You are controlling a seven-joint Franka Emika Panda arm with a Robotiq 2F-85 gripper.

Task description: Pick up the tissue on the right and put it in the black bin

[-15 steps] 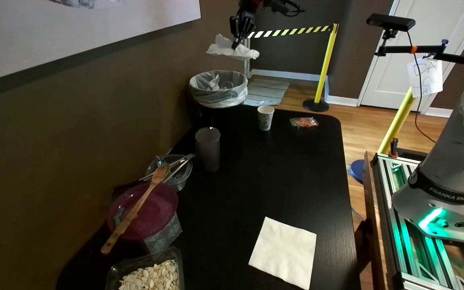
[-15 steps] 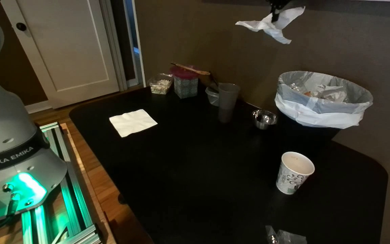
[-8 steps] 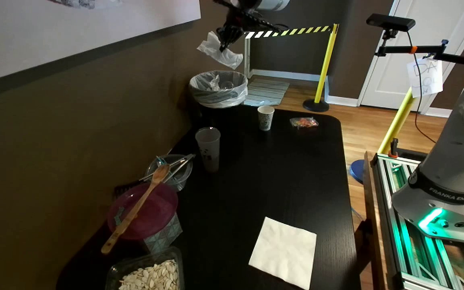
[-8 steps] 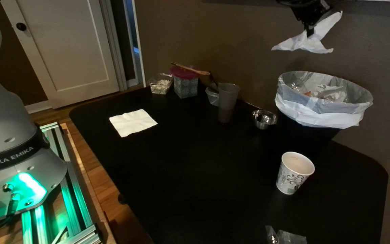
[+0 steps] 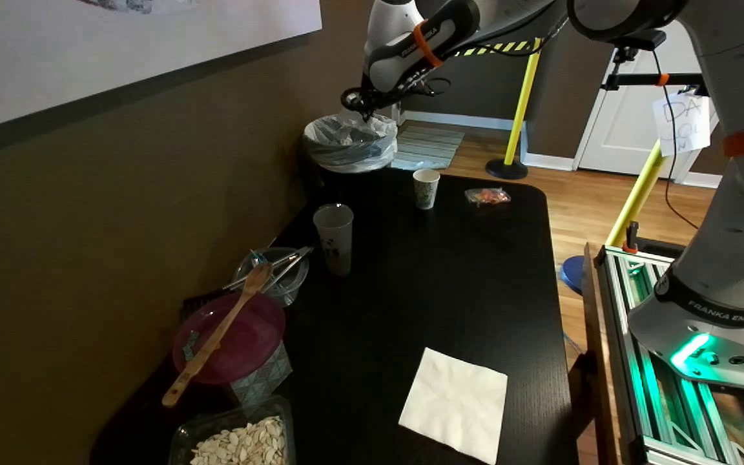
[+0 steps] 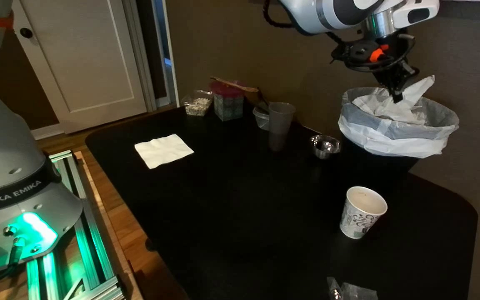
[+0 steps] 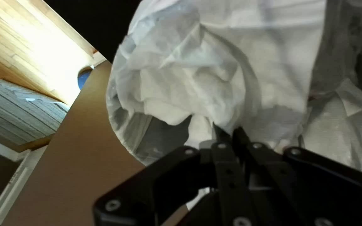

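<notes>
Black two-fingered tool pinching crumpled white tissue in mouth of round black bin with folded-over whitish plastic liner; one corner pokes above rim. Best: lower a touch, release fully, lift straight up so nothing snags. Bin holds pale crumpled rubbish. Clear plastic tub: pale flat seeds.

Bench, off back right corner: gripper partly hides tissue from us | back edge: tall cup partly hides clear bowl | front right corner: packet cut off in an exterior view
</notes>
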